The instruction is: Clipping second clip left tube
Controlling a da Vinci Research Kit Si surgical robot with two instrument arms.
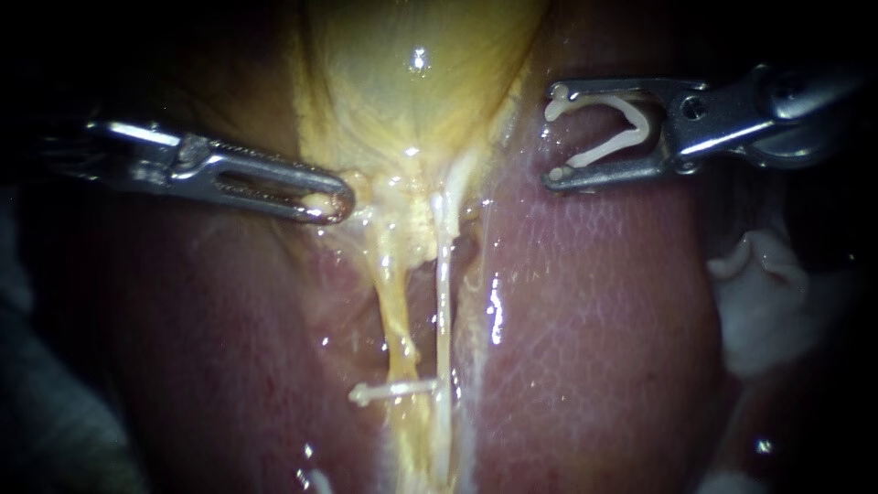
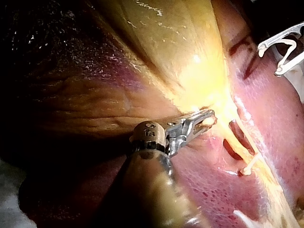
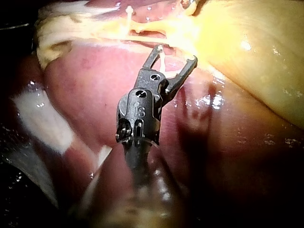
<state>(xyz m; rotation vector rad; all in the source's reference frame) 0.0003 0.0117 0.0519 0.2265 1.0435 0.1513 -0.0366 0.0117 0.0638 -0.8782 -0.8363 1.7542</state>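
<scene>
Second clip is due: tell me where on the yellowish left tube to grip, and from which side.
Probably the taut stretch of the yellowish left tube between where the left instrument holds the yellow gallbladder and the closed white clip crossing it. Come from the right: the right instrument carries its open white clip mouth towards the tube. A gap parts it from the thin white tube.

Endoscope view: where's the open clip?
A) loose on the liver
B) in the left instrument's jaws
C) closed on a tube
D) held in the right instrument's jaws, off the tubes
D: the open clip sits between the right instrument's jaws over the liver, apart from the tubes; the left instrument grips the gallbladder instead.
</scene>
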